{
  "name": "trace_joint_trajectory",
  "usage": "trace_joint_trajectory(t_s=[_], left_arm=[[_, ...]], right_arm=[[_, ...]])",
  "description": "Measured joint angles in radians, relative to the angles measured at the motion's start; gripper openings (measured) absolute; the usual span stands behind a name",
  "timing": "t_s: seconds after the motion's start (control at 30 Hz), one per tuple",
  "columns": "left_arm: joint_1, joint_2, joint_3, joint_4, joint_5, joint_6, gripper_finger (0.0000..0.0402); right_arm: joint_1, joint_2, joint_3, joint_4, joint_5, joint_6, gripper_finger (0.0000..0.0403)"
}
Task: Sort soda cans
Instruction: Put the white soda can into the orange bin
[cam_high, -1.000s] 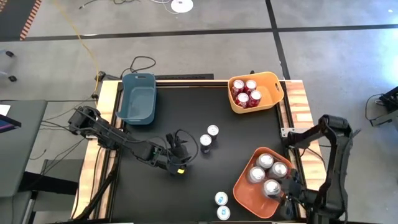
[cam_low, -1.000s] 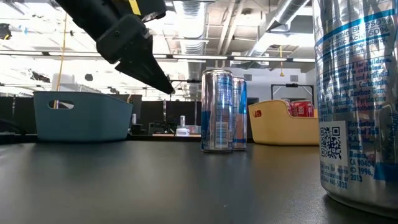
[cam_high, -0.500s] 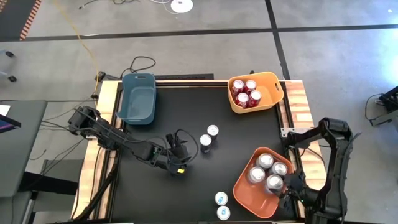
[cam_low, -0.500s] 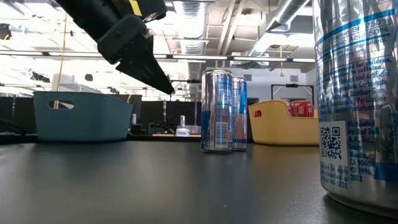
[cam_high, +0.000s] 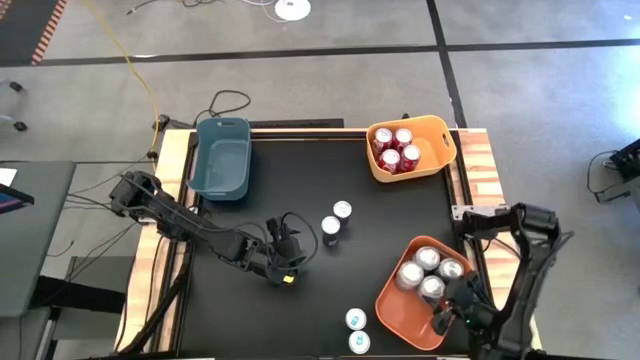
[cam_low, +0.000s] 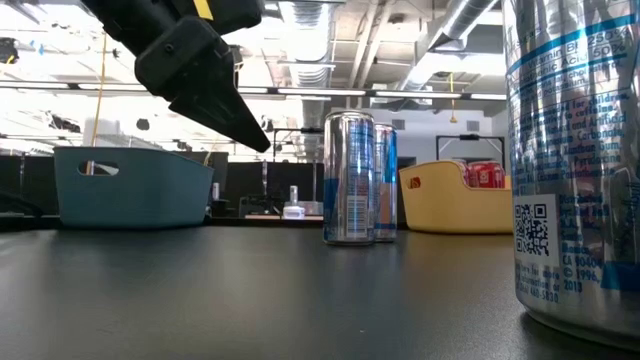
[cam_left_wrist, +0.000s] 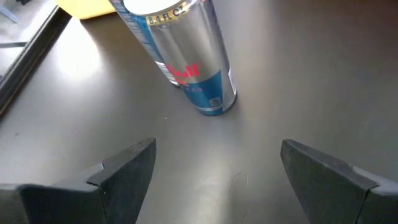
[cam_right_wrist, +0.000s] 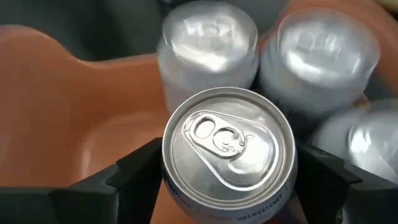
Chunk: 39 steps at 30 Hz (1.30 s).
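Two blue-and-silver soda cans (cam_high: 337, 218) stand on their bases at mid-table, also in the low view (cam_low: 350, 178). Two more (cam_high: 357, 330) stand at the near edge. Red cans fill the yellow bin (cam_high: 437, 140). Three silver cans (cam_high: 428, 265) stand in the orange bin (cam_high: 395, 305). My left gripper (cam_high: 292, 258) hovers open above the table, left of the middle pair; two blue-and-silver cans show beyond it. My right gripper (cam_high: 445, 305) is over the orange bin, shut on a fourth silver can (cam_right_wrist: 227, 140). My right gripper holds the silver can by its upper side wall (cam_right_wrist: 171, 186), just below the top rim, pinched between the two fingers (cam_right_wrist: 134, 177). The fingers come from above, slanting in from the near right. The can stands upright inside the orange bin beside the other three; its base is hidden.
An empty blue bin (cam_high: 223, 157) sits at the far left corner. The table's wooden side rails (cam_high: 480, 160) frame the black top. Bare black surface lies between the middle cans and the near bin. A cable (cam_high: 230, 100) trails behind the blue bin.
My right gripper has moved toward the table's left and far side, carrying the silver can deeper into the orange bin until it stands against the other three. My left gripper has drawn back a little from the middle cans and stays open.
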Motion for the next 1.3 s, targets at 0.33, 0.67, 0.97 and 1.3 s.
trace_joint_trajectory(t_s=[0.33, 0.67, 0.97, 1.3], left_arm=[[0.001, 0.000, 0.000, 0.002, 0.004, -0.004, 0.0339], [0.025, 0.000, 0.000, 0.009, 0.150, 0.018, 0.0339], [0.046, 0.000, 0.000, 0.044, 0.148, 0.039, 0.0339], [0.046, 0.000, 0.000, 0.054, 0.148, 0.056, 0.0339]], right_arm=[[0.001, 0.006, 0.021, 0.016, -0.013, -0.064, 0.0323], [0.001, -0.031, 0.032, 0.012, -0.016, -0.066, 0.0338], [-0.006, -0.067, 0.033, -0.032, -0.043, -0.029, 0.0338], [-0.040, -0.063, -0.021, 0.007, -0.046, -0.038, 0.0338]])
